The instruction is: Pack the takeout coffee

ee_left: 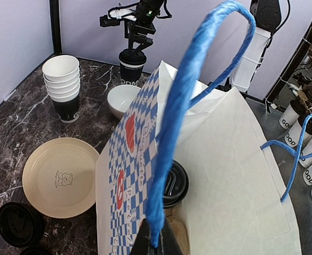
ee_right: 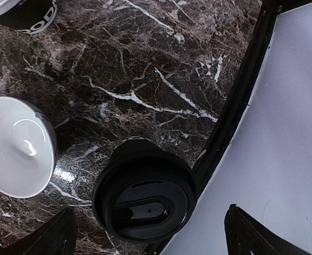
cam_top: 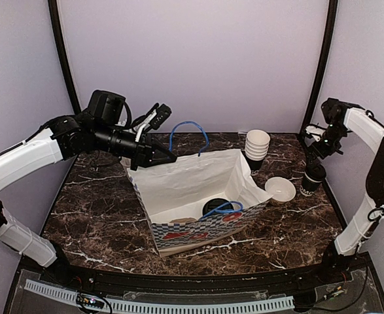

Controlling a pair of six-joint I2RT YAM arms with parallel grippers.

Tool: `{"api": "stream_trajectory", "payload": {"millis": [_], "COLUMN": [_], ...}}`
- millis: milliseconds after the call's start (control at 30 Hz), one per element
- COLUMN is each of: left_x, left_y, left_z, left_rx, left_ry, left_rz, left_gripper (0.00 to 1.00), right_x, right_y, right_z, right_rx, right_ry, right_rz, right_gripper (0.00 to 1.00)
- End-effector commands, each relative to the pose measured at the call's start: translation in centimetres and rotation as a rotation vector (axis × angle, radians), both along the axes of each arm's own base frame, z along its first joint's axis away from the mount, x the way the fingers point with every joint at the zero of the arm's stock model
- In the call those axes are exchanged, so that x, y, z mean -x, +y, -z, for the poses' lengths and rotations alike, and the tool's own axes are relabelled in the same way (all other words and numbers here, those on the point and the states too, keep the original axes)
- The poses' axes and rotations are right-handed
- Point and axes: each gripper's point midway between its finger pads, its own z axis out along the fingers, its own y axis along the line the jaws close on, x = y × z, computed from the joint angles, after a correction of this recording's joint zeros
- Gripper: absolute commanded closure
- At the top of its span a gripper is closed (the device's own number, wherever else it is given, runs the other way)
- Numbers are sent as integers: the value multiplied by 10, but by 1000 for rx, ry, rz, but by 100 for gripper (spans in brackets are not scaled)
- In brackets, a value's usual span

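Note:
One takeout coffee (cam_top: 313,178) stands lidded at the table's right edge, its black lid (ee_right: 145,204) low in the right wrist view. My right gripper (cam_top: 320,156) hangs open just above it, a finger (ee_right: 60,234) on either side of the lid and touching nothing. From the left wrist view the same cup (ee_left: 132,65) sits under that gripper (ee_left: 135,38). A second lidded coffee (cam_top: 218,208) (ee_left: 173,183) stands inside the open paper bag (cam_top: 178,180) (ee_left: 235,175). My left gripper (cam_top: 167,158) (ee_left: 157,241) is shut on the bag's blue rope handle (ee_left: 177,122) at the rear rim.
A stack of open black and white cups (cam_top: 257,147) (ee_left: 64,87) and a small white bowl (cam_top: 280,190) (ee_left: 121,100) (ee_right: 15,146) stand right of the bag. A beige plate (ee_left: 60,175) and loose black lids (ee_left: 20,223) lie behind it. More cups (ee_left: 294,119) stand off the table.

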Motion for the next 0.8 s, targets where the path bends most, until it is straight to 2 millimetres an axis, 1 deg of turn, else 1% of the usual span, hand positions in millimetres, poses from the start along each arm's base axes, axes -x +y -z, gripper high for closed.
{"api": "stream_trajectory", "payload": {"millis": [0,167,300,467,600,767], "left_x": [6,6,5,6,6,6], "left_y": [0,1,0,1,1,1], "left_z": [-8,-5,-3,-2,0,0], "left_rx": [10,3,1,-1,-2,-2], "left_ry": [-21,-23,-19,-19,-15,-13], "left_rz": [25,18,19,20,19,20], "left_gripper": [100,100,100,100,100,100], "right_x": [-11,-7,-3,-2,-1,7], "right_y": [-10,-9,-11,-17,-22,-20], "right_z": [13,24,31,32,33,41], "right_rx": [0,-13,-6,0,-10,-49], "right_ry": [21,63,87,91,98,150], "right_rz": [55,59,66,88,105,99], "right_gripper": [3,3,7,11,12,18]}}
